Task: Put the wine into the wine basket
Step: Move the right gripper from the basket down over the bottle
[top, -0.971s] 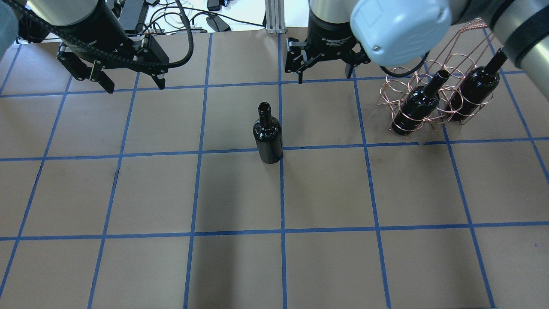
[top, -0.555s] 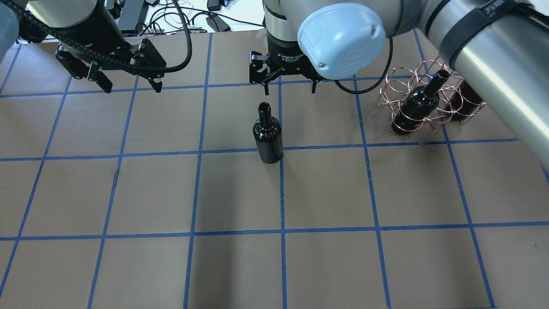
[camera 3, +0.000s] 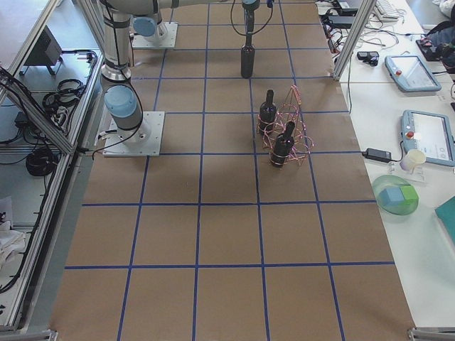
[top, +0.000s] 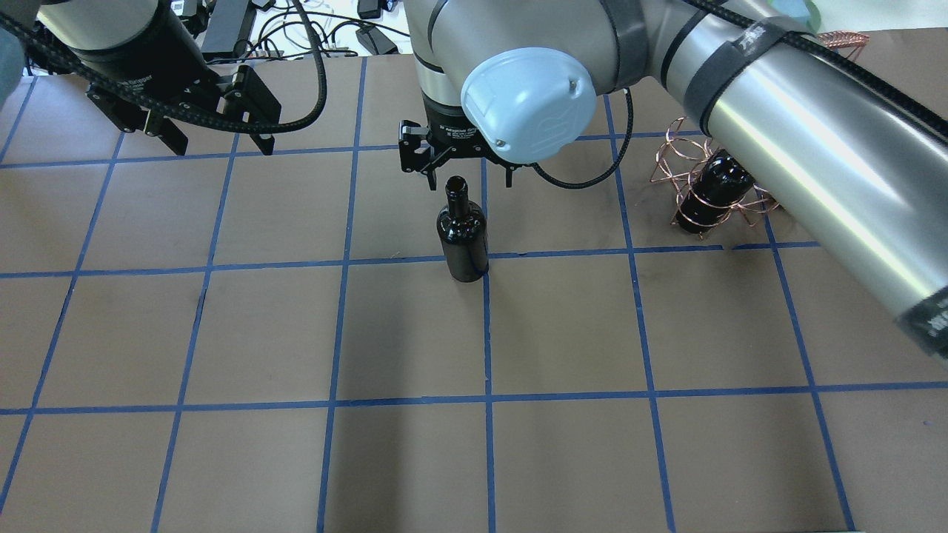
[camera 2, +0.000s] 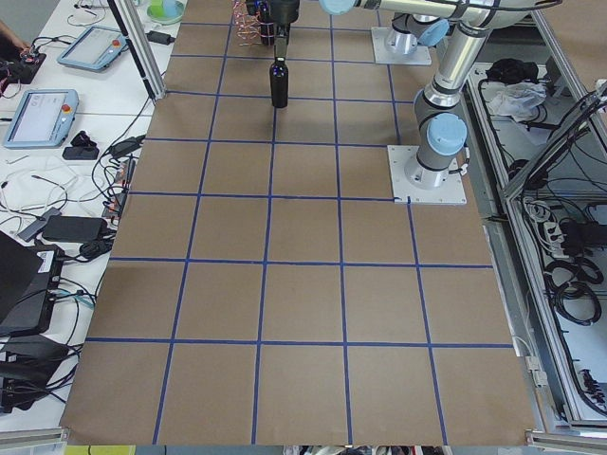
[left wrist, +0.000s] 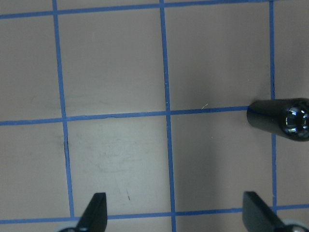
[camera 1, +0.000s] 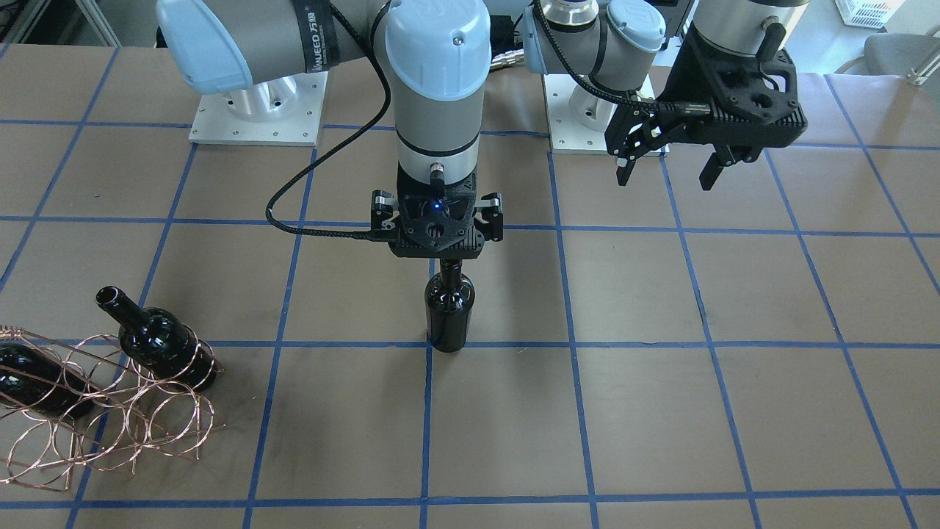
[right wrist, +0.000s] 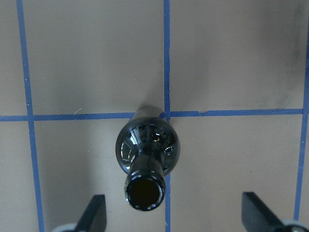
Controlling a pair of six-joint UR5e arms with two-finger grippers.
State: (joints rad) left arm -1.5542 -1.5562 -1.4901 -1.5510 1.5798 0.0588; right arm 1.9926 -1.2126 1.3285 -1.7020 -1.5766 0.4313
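Where the wine is: the wine (top: 463, 231) stands upright on the table (top: 592, 333), right by a crossing of the blue tape (top: 415, 259) lines, about mid-table and well apart from the wine basket (camera 1: 110, 422).
Right gripper: the right gripper (right wrist: 176, 213) hangs straight over the bottle with its jaws spread wide and nothing in them. The fingers (right wrist: 95, 212) sit either side of the mouth (right wrist: 145, 192) without touching glass. I can't tell if the tips are below the rim.
Left gripper: the left gripper (top: 222, 144) is off to its own side, jaws apart, holding nothing.
Basket: it's over on the robot's right, with two other bottles (camera 3: 267, 110) already slotted in at a slant and free loops beside them.
How it'll handle: my guess is thick glass, so fairly heavy for its size, totally rigid, and glossy enough to be slippery. It's breakable if it tips or gets knocked.
Where to grab: I'd go for the neck (camera 1: 449, 270) just under the rimmed lip, so the rim works as a stop if the glass slides. The body looks too wide and slick.
Watch out for: in the right wrist view the mouth sits closer to one finger than the other. That finger would likely touch first and could nudge the bottle over. The thin-wire basket also looks light enough to shift when a bottle goes in.
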